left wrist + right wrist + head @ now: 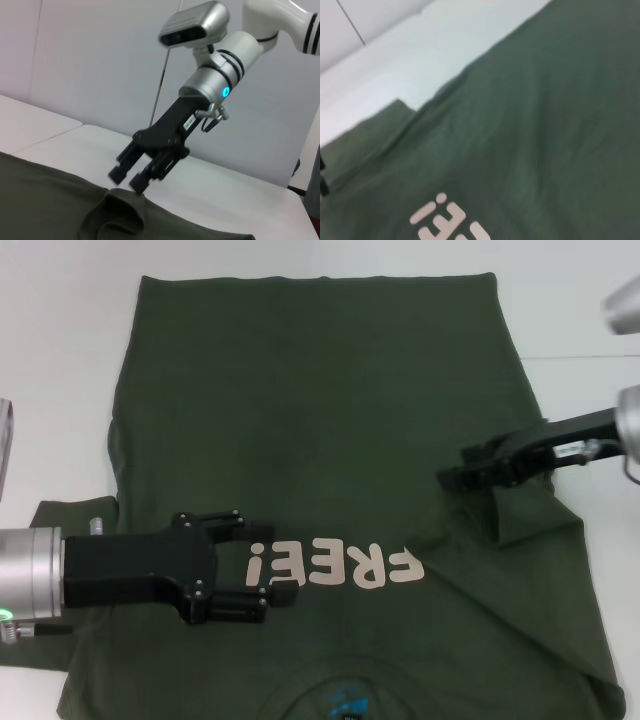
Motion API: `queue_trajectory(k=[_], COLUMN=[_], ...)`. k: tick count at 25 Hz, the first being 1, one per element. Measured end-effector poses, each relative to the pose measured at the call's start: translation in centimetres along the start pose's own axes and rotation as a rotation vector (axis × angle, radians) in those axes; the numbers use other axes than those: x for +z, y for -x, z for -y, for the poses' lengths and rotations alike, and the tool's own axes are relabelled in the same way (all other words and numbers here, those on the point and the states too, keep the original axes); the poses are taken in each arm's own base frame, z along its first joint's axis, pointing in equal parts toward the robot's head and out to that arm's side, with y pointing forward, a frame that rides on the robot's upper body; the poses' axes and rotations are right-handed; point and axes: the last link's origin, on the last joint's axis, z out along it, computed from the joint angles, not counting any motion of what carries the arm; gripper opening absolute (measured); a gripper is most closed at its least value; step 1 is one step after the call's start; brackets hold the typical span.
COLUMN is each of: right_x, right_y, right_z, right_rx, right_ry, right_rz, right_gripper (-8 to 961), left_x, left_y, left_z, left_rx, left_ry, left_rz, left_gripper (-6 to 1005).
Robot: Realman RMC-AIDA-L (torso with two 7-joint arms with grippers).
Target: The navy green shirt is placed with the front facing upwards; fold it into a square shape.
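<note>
The navy green shirt point(320, 430) lies spread front-up on the white table point(60, 340), hem at the far side, collar toward the robot, with bare table showing along the far edge and both sides. The pale "FREE!" lettering point(335, 568) sits just beyond the left gripper's point(262, 565) fingertips. That gripper hovers low over the chest area, its two black fingers point(240, 605) parted with nothing between them; one finger lies on either side of the exclamation mark. The left sleeve point(75, 515) lies flat on the table behind those fingers.

The right gripper point(452, 476) is at the shirt's right side edge. In the left wrist view its fingers point(125, 170) stand slightly apart just above a raised fold of cloth point(117, 210), with the tips near the fabric; whether they pinch it I cannot tell. Beyond those fingertips the cloth is bunched and creased toward the right sleeve point(540, 515).

The fabric is matte, soft cotton, mostly smooth across the body, with faint wrinkles.
</note>
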Motion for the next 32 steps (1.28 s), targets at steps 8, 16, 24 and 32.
queue_trajectory(k=[8,16,24,32], right_x=[-3.8,-4.9,-3.9,-3.6], right_y=[-3.7,-9.3,-12.6,-12.9], right_z=[-0.4,-3.6,-7.3,-7.5], right_rx=[-0.177,-0.326,-0.445,-0.453], right_ry=[0.088,0.208,0.379,0.386], right_rz=[0.279,0.391,0.364,0.366], right_gripper=[825,918,931,930], left_x=[-0.4,-1.4,-3.3,-7.7], left_y=[-0.1,0.1,0.8,1.0], left_z=[0.3,0.8,2.1,1.5], left_rx=[-0.026,-0.09,-0.266,-0.497], left_ry=[-0.038,-0.101,-0.224,-0.359], left_rz=[-0.049,-0.104,-0.083,0.077], left_gripper=[793,792,790,788])
